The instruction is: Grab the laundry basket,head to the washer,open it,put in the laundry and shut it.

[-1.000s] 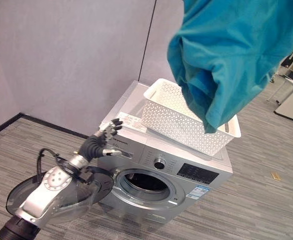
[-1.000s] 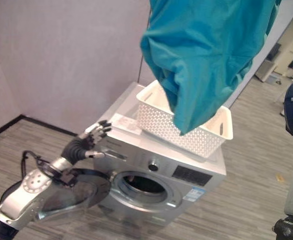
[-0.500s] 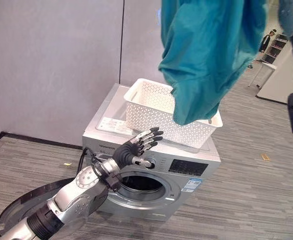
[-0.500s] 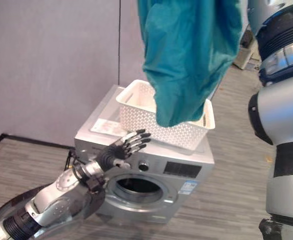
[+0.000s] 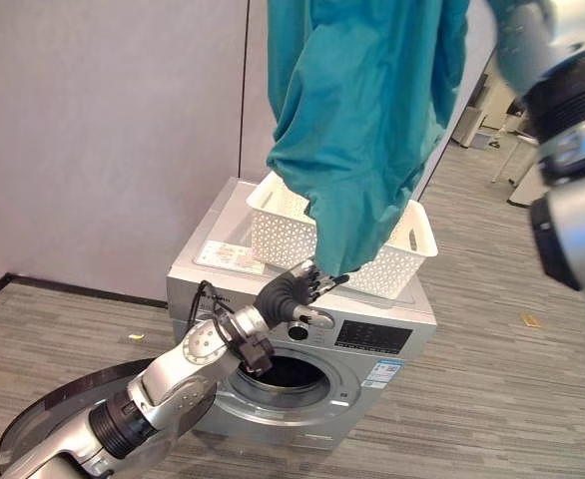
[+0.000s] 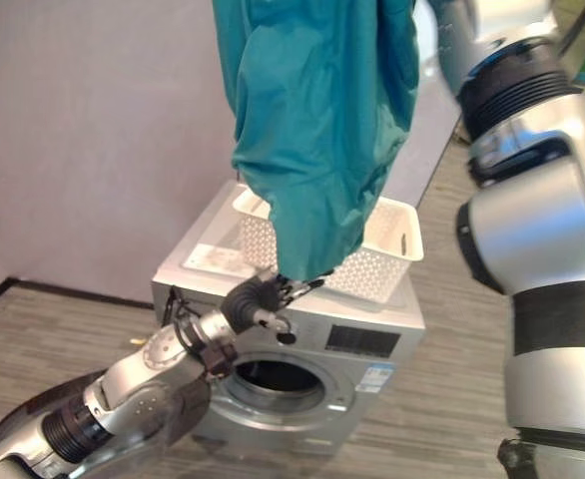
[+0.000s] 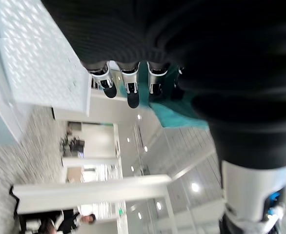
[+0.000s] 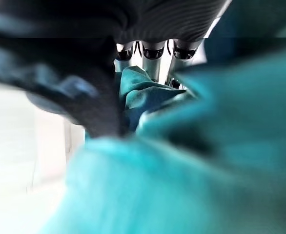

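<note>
While the teal cloth (image 5: 362, 120) hangs high over the washer (image 5: 392, 329), its lower end dangles in front of the white basket (image 5: 407, 244), which sits on top of the washer. The right hand (image 8: 153, 51) appears to have its fingers curled into the cloth, though that close view is blurry. The left hand (image 5: 291, 291) reaches up with straight fingers, tips at the cloth's lowest fold. The round door (image 5: 63, 424) stands swung open at the lower left, the drum opening (image 5: 292, 371) uncovered.
</note>
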`<state>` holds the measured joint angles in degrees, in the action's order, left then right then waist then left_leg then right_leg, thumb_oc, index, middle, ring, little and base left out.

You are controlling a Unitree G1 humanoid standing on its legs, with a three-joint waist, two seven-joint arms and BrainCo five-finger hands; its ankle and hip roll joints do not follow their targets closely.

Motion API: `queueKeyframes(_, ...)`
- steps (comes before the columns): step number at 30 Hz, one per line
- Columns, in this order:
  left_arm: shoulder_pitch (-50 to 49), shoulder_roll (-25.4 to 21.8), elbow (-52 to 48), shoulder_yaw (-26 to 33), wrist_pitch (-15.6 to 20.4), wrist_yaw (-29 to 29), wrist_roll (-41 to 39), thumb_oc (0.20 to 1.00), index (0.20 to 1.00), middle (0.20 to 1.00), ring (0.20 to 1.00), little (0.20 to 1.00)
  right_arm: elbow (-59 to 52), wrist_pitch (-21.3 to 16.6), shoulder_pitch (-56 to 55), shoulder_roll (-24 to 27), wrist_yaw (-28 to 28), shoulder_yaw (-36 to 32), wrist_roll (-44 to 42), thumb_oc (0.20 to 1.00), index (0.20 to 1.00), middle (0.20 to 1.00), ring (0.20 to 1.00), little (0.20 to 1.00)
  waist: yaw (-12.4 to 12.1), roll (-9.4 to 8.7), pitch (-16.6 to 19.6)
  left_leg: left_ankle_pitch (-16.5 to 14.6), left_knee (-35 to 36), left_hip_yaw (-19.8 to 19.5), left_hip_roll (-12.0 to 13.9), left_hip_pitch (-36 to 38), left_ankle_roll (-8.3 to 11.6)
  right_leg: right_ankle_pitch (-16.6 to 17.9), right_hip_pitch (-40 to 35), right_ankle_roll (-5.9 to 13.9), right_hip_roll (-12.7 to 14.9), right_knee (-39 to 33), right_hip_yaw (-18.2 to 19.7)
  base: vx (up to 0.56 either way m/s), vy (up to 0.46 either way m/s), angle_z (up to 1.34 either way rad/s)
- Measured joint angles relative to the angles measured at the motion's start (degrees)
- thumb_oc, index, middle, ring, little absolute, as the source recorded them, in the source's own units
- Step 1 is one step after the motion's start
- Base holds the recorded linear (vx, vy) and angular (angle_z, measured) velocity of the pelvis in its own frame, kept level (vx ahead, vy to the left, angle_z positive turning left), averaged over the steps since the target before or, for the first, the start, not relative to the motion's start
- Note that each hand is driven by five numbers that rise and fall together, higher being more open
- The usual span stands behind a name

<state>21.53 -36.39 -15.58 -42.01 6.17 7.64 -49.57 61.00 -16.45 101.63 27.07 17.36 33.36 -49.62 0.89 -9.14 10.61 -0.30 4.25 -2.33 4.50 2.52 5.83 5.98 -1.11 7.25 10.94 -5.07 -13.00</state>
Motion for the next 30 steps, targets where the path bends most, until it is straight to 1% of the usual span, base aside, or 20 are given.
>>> queueKeyframes(1, 0.57, 1.06, 0.01, 0.02, 0.12, -0.19, -0.06, 1.000, 1.000, 1.000, 1.000, 1.000, -0.21, 0.14, -0.61, -1.37, -0.43, 0.72, -1.42, 0.200, 0.200, 0.200, 0.200, 0.200, 0.01, -0.09, 0.06, 0.10, 0.01, 0.00, 0.05, -0.03, 0.02, 0.07, 0.02, 0.00, -0.04, -0.13, 0.02, -0.03, -0.015, -0.04)
queueKeyframes(6, 1.46, 2.03, 1.76, -0.19, 0.79, -1.29, -0.69, 1.000, 1.000, 1.000, 1.000, 1.000, -4.03, 0.44, -2.93, -4.90, -1.28, 1.77, -1.44, 0.200, 0.200, 0.200, 0.200, 0.200, 0.07, 0.14, -0.11, 0.20, -0.04, 0.42, 0.17, -0.08, 0.09, 0.09, 0.25, 0.00, -0.19, -0.36, 0.51, -0.01, -0.005, -0.02)
queueKeyframes(9, 1.64, 4.52, 6.16, -2.10, 1.03, -2.55, -2.95, 1.000, 1.000, 1.000, 1.000, 1.000, -8.57, 0.43, -4.40, -6.62, -1.29, 1.75, -1.35, 0.200, 0.200, 0.200, 0.200, 0.200, 0.27, -0.03, 0.02, 0.12, 0.01, 1.47, 0.24, 0.10, 0.03, 0.23, 0.79, -0.01, -0.30, -0.35, 1.60, -0.01, -0.021, -0.16)
queueKeyframes(11, 2.07, 5.74, 9.85, -3.39, 0.98, -3.27, -4.60, 1.000, 1.000, 1.000, 1.000, 1.000, -11.12, 0.42, -5.72, -7.00, -1.23, 1.75, -1.33, 0.200, 0.200, 0.200, 0.200, 0.200, 0.72, -0.14, 0.11, 0.12, 0.06, 1.48, 0.34, 0.06, 0.02, 0.35, 0.92, -0.07, -0.42, -0.33, 1.68, -0.01, -0.015, -0.06)
queueKeyframes(13, 2.08, 6.20, 10.37, -4.26, 0.72, -4.12, -5.32, 1.000, 1.000, 1.000, 1.000, 1.000, -12.22, 0.43, -6.76, -7.29, -1.20, 1.75, -1.33, 0.200, 0.200, 0.200, 0.200, 0.200, 1.44, -0.15, 0.11, 0.13, 0.07, 1.51, 0.58, 0.07, 0.02, 0.40, 0.95, -0.12, -0.69, 0.08, 1.76, -0.01, -0.006, -0.02)
queueKeyframes(16, 2.25, 7.02, 11.24, -4.17, 0.73, -4.77, -6.61, 1.000, 1.000, 1.000, 1.000, 1.000, -14.14, 0.43, -8.71, -7.31, -1.16, 1.74, -1.34, 0.200, 0.200, 0.200, 0.200, 0.200, 1.70, -0.09, 0.07, 0.14, 0.18, 1.63, 0.98, 0.24, 0.05, 0.42, 0.95, -0.15, -1.07, 0.12, 1.82, -0.01, -0.007, -0.02)
queueKeyframes(19, 2.44, 7.45, 13.00, -4.14, 0.74, -5.25, -5.95, 1.000, 1.000, 1.000, 1.000, 1.000, -15.13, 0.45, -9.36, -7.26, -1.13, 1.75, -1.32, 0.200, 0.200, 0.200, 0.200, 0.200, 1.79, 0.21, -0.17, 0.22, 0.45, 1.72, 0.99, 0.33, 0.15, 0.42, 1.01, -0.15, -1.08, 0.12, 1.88, 0.00, 0.000, 0.00)
queueKeyframes(21, 2.31, 7.32, 14.98, -3.97, 0.67, -5.32, -4.14, 1.000, 1.000, 1.000, 1.000, 1.000, -16.20, 0.44, -9.31, -7.15, -1.05, 1.75, -1.18, 0.200, 0.200, 0.200, 0.200, 0.200, 1.77, 0.56, -0.44, 0.24, 0.74, 2.18, 1.04, 0.52, 0.17, 0.42, 1.06, -0.15, -1.12, 0.11, 2.07, 0.00, -0.002, -0.03)
queueKeyframes(22, 1.81, 6.99, 15.14, -3.75, 0.48, -5.32, -3.80, 1.000, 1.000, 1.000, 1.000, 1.000, -16.46, 0.43, -9.20, -7.13, -0.99, 1.75, -1.08, 0.200, 0.200, 0.200, 0.200, 0.200, 1.79, 0.59, -0.49, 0.24, 0.79, 2.37, 1.08, 0.53, 0.18, 0.41, 1.17, -0.15, -1.15, 0.10, 2.24, -0.04, 0.004, -0.08)
queueKeyframes(26, -2.38, 2.96, 14.91, -2.39, -1.26, -4.24, -3.03, 1.000, 1.000, 1.000, 1.000, 1.000, -16.12, 0.42, -8.36, -6.84, -0.61, 2.13, 1.14, 0.200, 0.200, 0.200, 0.200, 0.200, 1.65, 0.97, -0.96, 0.11, 0.87, 3.07, 1.13, 0.89, 0.18, 0.41, 1.36, -0.14, -1.21, -0.35, 3.11, 0.00, 0.002, -0.11)
queueKeyframes(27, -6.12, 0.70, 14.27, -0.05, -1.38, -3.01, -1.72, 1.000, 1.000, 1.000, 1.000, 1.000, -14.27, 0.44, -6.76, -6.82, -0.61, 2.88, 1.34, 0.200, 0.200, 0.200, 0.200, 0.200, 1.64, 1.24, -1.41, 0.08, 0.87, 3.20, 1.21, 0.78, 0.20, 0.46, 1.40, -0.11, -1.29, -0.25, 3.37, -0.04, 0.006, -0.07)
queueKeyframes(28, -7.96, -0.55, 14.21, 0.90, -1.42, -2.44, -1.56, 1.000, 1.000, 1.000, 1.000, 1.000, -12.91, 0.47, -5.88, -6.72, -0.59, 3.11, 1.41, 0.200, 0.200, 0.200, 0.200, 0.200, 1.64, 1.36, -1.59, 0.06, 0.88, 3.29, 1.25, 0.88, 0.23, 0.40, 1.43, -0.11, -1.31, -0.37, 3.45, 0.04, -0.001, -0.09)
queueKeyframes(29, -10.29, -3.53, 14.28, 1.35, -1.65, -2.21, -1.32, 1.000, 1.000, 1.000, 1.000, 1.000, -11.30, 0.49, -4.95, -5.80, -0.36, 3.17, 1.43, 0.200, 0.200, 0.200, 0.200, 0.200, 1.13, 1.43, -2.01, 0.04, 0.92, 3.71, 1.35, 1.19, 0.27, 0.42, 1.43, -0.12, -1.46, -0.34, 3.61, -0.03, 0.004, -0.08)
queueKeyframes(30, -12.17, -4.38, 14.20, 2.70, -1.74, -1.74, -1.02, 1.000, 1.000, 1.000, 1.000, 1.000, -10.14, 0.54, -4.25, -5.66, -0.35, 3.18, 1.43, 0.200, 0.200, 0.200, 0.200, 0.200, 0.79, 1.57, -2.34, -0.05, 0.93, 4.05, 1.47, 1.38, 0.34, 0.38, 1.44, -0.13, -1.58, -0.37, 3.89, 0.05, -0.001, -0.14)
